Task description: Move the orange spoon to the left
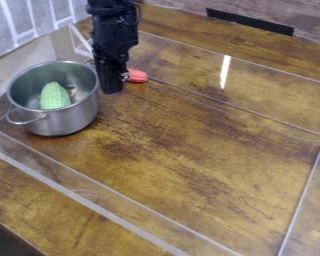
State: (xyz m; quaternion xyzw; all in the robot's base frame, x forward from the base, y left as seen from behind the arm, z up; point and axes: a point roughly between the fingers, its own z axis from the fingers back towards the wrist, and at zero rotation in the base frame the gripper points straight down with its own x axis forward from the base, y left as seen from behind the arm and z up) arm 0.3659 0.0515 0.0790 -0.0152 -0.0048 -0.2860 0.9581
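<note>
The gripper (pixel 112 88) is closed, tip down beside the spoon (pixel 137 75); whether it holds it is unclear. The pot (pixel 49 100) with a green vegetable (pixel 53 96) stands just left on the table (pixel 203 150).
</note>
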